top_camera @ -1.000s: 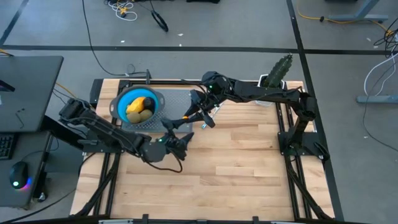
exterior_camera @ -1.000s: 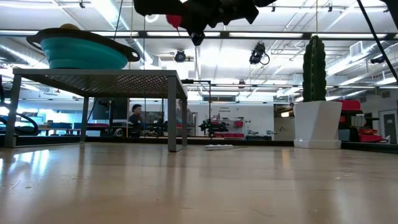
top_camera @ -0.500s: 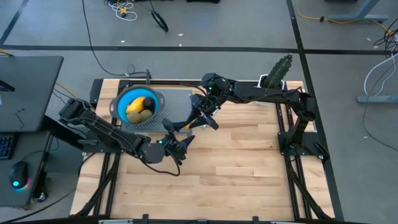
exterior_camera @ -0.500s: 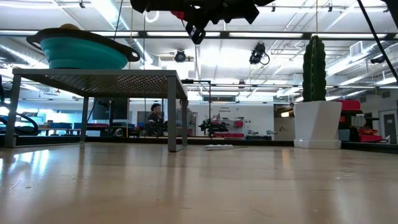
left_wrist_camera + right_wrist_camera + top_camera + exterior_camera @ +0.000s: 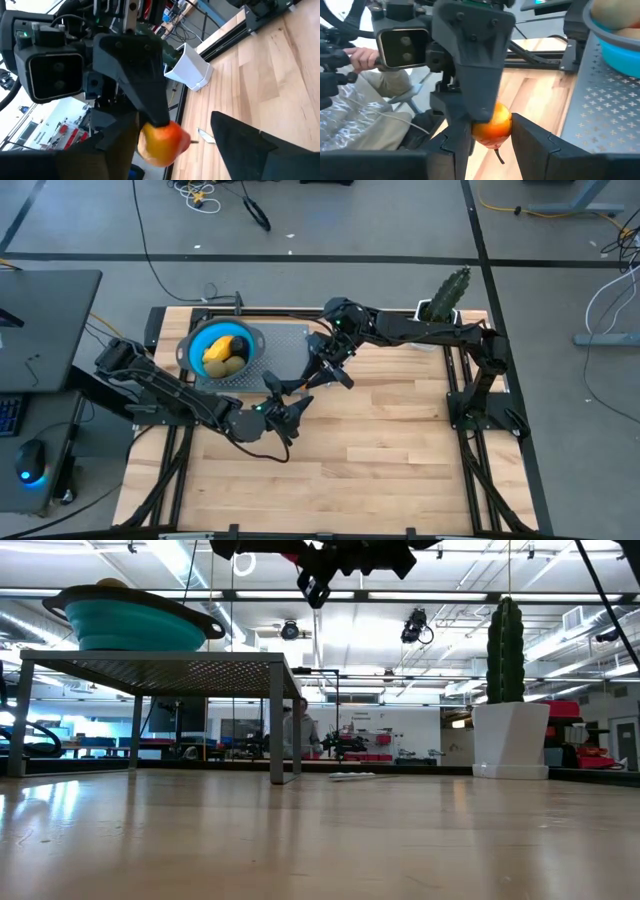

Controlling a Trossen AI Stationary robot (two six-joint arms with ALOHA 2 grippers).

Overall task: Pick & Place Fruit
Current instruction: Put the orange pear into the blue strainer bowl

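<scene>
A small orange-red fruit (image 5: 492, 124) (image 5: 161, 144) is held in the air between my two grippers, just off the near right corner of the grey rack. My right gripper (image 5: 306, 379) (image 5: 492, 122) is shut on it. My left gripper (image 5: 290, 401) (image 5: 172, 122) is open and faces the right one, with its fingers on either side of the fruit. A blue bowl (image 5: 198, 340) (image 5: 135, 625) stands on the rack and holds a yellow-orange oval (image 5: 220, 346) and olive pieces (image 5: 232, 365). My right gripper pinches the fruit's sides (image 5: 506, 125) between its two fingers; the fruit is lifted clear of the table. My left gripper has one finger (image 5: 122, 147) against the fruit's side (image 5: 142, 145). The other finger (image 5: 240, 145) stands apart from the fruit.
The perforated grey rack (image 5: 285, 345) (image 5: 160, 658) stands on legs at the table's far left. A cactus in a white pot (image 5: 445, 295) (image 5: 505, 690) is at the far right. A thin pale stick (image 5: 350, 776) lies on the table. A person's hand (image 5: 362, 56) shows beyond the table.
My right gripper has carried the fruit a little toward the table's near edge, closing on my left gripper, which has kept its place. In the room behind, a person has walked from left to right.
</scene>
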